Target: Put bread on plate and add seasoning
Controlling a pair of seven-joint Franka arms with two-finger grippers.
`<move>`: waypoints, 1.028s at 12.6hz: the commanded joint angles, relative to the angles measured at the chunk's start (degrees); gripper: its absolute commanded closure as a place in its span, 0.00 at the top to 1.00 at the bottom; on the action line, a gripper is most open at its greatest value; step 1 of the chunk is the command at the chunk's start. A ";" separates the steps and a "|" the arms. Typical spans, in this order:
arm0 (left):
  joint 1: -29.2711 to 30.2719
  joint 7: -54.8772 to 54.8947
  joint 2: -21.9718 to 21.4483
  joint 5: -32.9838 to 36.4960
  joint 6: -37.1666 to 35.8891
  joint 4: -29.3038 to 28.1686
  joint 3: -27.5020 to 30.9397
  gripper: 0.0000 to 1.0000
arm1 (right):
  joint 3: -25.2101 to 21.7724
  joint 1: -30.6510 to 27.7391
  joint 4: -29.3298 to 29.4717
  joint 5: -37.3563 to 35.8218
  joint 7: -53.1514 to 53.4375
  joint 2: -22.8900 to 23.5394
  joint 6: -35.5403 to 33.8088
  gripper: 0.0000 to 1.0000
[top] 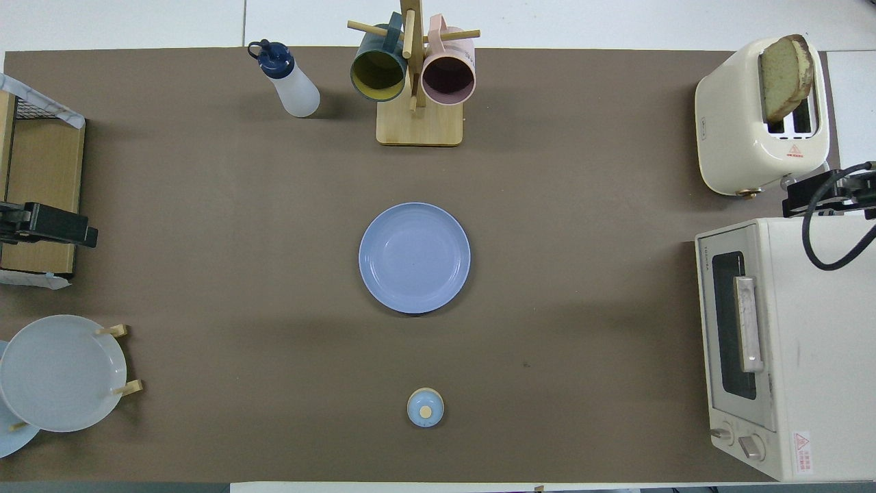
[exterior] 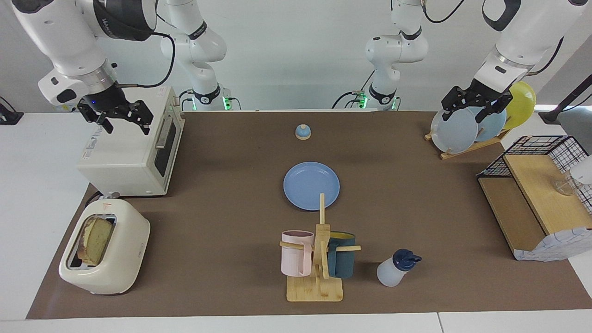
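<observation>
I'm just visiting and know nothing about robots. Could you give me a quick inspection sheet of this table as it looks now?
Surface: brown mat over a white table.
Job's things: bread standing in the toaster; blue plate bare at mid-mat; seasoning bottle beside the mug rack.
Clutter: oven, plate rack, wire shelf, small dome.
Grippers: left gripper open near the wire shelf; right gripper open over the oven; both empty.
Cables: black cable on the right arm.
Surroundings: white wall.
</observation>
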 commanded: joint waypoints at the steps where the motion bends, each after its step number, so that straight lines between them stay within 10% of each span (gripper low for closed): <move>1: 0.17 -0.35 -0.66 -0.86 0.33 -0.53 0.32 1.00 | 0.23 -0.43 -0.43 1.59 -0.64 -0.42 0.83 1.00; 9: -0.79 -0.09 -0.84 2.90 2.01 -0.53 -0.03 1.00 | 0.23 -1.05 -0.87 1.51 -0.73 -0.34 4.42 1.00; 13: -1.41 -0.52 -2.07 3.45 4.01 -4.04 -0.47 1.00 | 0.14 -1.93 -1.49 1.42 -0.99 0.54 17.83 1.00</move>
